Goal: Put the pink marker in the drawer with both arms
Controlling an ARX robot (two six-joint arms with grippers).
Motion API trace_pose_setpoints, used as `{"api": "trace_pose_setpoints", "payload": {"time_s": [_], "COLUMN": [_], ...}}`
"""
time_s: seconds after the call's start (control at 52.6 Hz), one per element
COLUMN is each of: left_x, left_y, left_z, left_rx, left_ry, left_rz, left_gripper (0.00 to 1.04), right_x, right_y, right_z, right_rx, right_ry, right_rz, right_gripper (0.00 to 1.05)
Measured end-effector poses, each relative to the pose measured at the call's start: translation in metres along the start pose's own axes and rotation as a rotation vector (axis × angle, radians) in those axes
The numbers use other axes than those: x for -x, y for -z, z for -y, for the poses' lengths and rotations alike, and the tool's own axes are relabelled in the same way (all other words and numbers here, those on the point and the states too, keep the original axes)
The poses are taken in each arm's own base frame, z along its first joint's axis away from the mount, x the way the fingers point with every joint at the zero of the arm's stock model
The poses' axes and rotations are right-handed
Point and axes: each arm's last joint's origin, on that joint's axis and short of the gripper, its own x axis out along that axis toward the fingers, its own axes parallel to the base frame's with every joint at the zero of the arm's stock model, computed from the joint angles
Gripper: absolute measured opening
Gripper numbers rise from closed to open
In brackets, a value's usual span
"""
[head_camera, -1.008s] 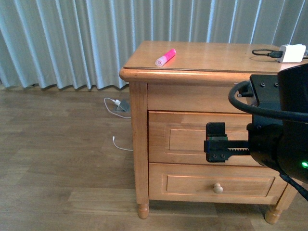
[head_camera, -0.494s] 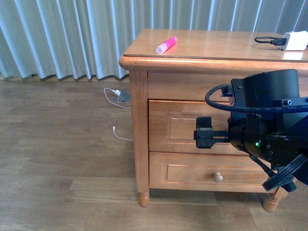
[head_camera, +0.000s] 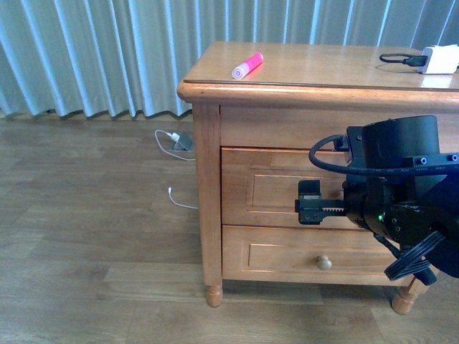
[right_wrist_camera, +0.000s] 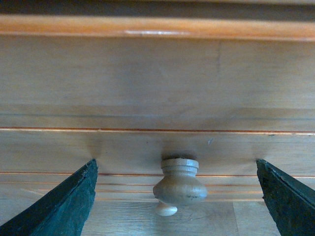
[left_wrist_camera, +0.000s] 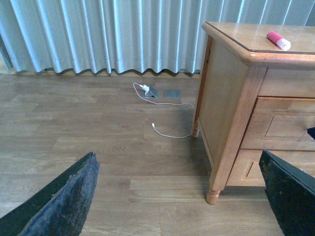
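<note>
Pink marker (head_camera: 247, 66) is found lying flat on the dresser (head_camera: 208, 215) top, near the front-left corner, with the paler cap end toward the front edge. Nothing is touching it. Drawer (head_camera: 272, 190) is shut, its front flush with the frame.

Right arm (head_camera: 398, 179) is held level in front of the drawer, with the right gripper (head_camera: 310, 203) pointed at the panel. In the right wrist view the claw is spread wide. The drawer's round knob (right_wrist_camera: 179, 184) is centred between the fingers (right_wrist_camera: 64, 201), and no contact is seen on either side. Lower drawer (head_camera: 287, 269) is shut too.

Left gripper (left_wrist_camera: 177, 162) is also spread wide with nothing held. It is aimed over the floor (left_wrist_camera: 98, 123) off the dresser's left side. White charger (head_camera: 439, 59) is seen at the back-right corner of the top, well apart from the marker.
</note>
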Motion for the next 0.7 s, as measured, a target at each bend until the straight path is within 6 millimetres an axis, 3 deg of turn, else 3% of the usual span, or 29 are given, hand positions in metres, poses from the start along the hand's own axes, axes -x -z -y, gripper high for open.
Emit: {"api": "trace_pose_setpoints", "payload": {"time_s": [0.228, 0.304, 0.551, 0.703], "left_x": [0.0, 0.0, 0.0, 0.0], "left_y": [0.0, 0.0, 0.0, 0.0], "left_z": [0.0, 0.0, 0.0, 0.0], "left_rx": [0.0, 0.0, 0.0, 0.0], "left_ry": [0.0, 0.0, 0.0, 0.0], "left_rz": [0.0, 0.0, 0.0, 0.0], "left_gripper": [0.99, 0.99, 0.99, 0.99], "right_x": [-0.0006, -0.0006, -0.0006, -0.0004], "right_y": [-0.0004, -0.0004, -0.0002, 0.0008], "right_z": [0.001, 0.0014, 0.0016, 0.0014], "right_rx": [0.0, 0.01, 0.033, 0.034], "right_ry": [0.001, 0.007, 0.014, 0.011], "right_rz": [-0.001, 0.0, -0.002, -0.006], "right_gripper": [0.94, 0.82, 0.27, 0.24]}}
